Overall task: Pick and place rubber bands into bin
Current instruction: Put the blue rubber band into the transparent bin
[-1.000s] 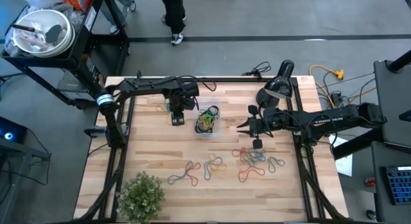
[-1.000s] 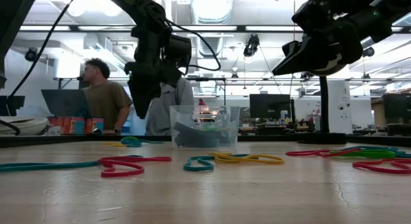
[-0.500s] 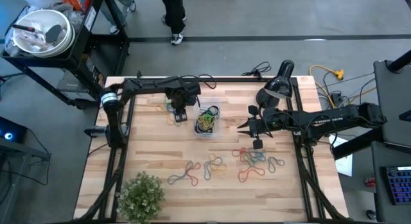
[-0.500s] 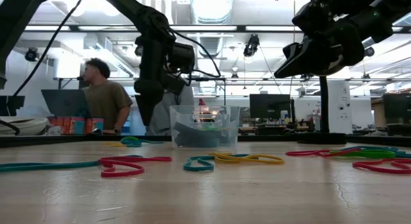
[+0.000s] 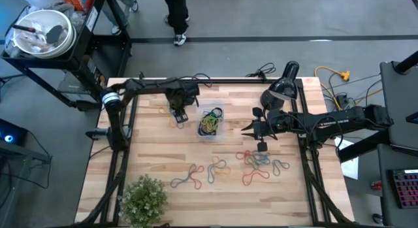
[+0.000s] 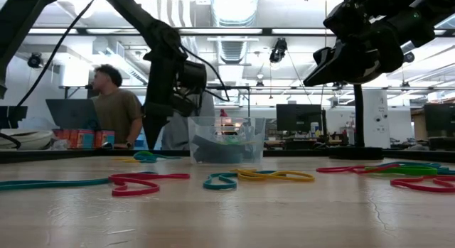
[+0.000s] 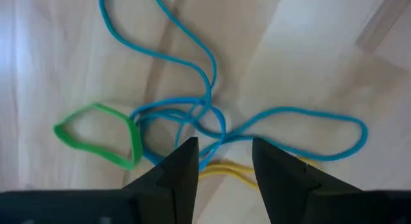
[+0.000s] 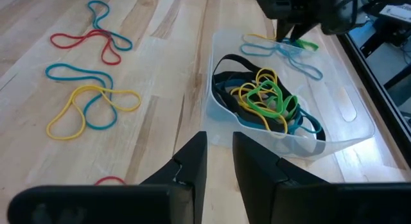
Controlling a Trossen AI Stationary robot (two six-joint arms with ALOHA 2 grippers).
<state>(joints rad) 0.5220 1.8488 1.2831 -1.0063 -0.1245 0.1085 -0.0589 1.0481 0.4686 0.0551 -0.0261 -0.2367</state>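
Note:
The clear bin stands mid-table with black, yellow and green rubber bands inside. Left of it lies a small tangle of blue bands, a green one and a yellow one. My left gripper hangs open just over this tangle, fingers on either side of the blue loops. My right gripper hovers nearly closed to the right of the bin, above the table. More bands lie loose nearer the near edge. My left gripper comes down from above with its fingertips at the blue bands' crossing; the bands lie flat on the table. Whether the fingers touch them I cannot tell.
A small green plant stands at the near left corner. Black cables and a dark post are at the far edge. A white bowl sits off the table. A person stands beyond the far side.
My left gripper has sunk toward the bands left of the bin and shifted slightly toward the table's left edge. My right gripper has kept still.

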